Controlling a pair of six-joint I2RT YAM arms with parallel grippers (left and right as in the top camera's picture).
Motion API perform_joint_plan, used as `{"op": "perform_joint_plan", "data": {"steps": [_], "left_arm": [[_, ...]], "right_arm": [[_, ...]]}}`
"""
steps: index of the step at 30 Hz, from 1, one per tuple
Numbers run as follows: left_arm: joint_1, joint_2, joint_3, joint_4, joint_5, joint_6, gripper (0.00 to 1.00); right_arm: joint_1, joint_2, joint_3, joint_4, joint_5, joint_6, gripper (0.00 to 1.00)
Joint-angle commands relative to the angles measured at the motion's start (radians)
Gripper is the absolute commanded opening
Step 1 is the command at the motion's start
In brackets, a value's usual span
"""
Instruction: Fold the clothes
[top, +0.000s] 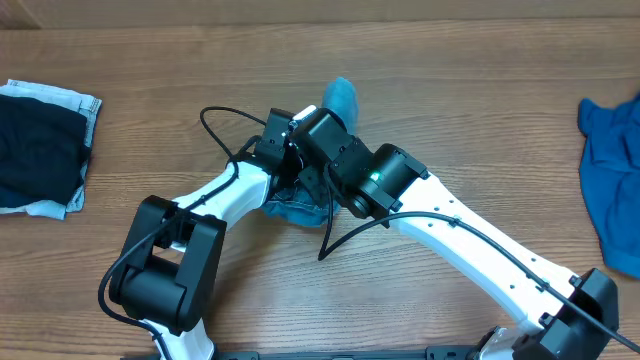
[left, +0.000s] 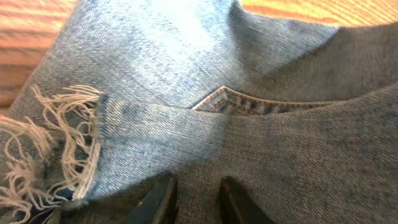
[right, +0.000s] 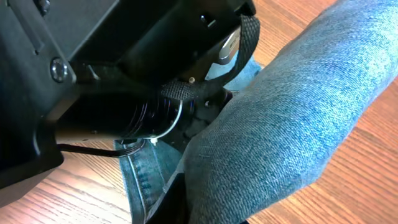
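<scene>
Left fingers at frayed jeans — grip unclear — right fingers clamped on their fold.

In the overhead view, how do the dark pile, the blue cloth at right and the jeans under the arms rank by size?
1. Dark pile, cut by the left edge.
2. Blue cloth, cut by the right edge, so these two are unsure.
3. Jeans: only small patches show around the arms.

Overhead looks down; both wrists crowd jeans.
</scene>
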Motion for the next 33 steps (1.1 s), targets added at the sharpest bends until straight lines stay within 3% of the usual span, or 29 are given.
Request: {"op": "perform_joint_plan", "data": {"steps": [1, 10, 18, 31, 33], "left_arm": [[0.003, 0.021, 0.002, -0.008, 0.054, 0.019, 0.33], [0.097, -0.108, 0.002, -0.154, 0.029, 0.152, 0.34], [0.292, -0.300, 0.003, -0.293, -0.014, 0.243, 0.36], [0.301, -0.331, 0.003, -0.413, -0.033, 0.268, 0.35], [0.301, -0.331, 0.003, -0.426, -0.033, 0.269, 0.34]], "right_arm": [[0.012, -0.009, 0.053, 0.039, -0.035, 0.005, 0.04], [-0.024, 0.117, 0.053, -0.001, -0.042, 0.074, 0.04], [-0.055, 0.136, 0.053, 0.079, -0.126, 0.084, 0.04], [-0.053, 0.399, 0.053, 0.243, -0.293, 0.110, 0.04], [-0.053, 0.421, 0.053, 0.274, -0.309, 0.110, 0.09]]}}
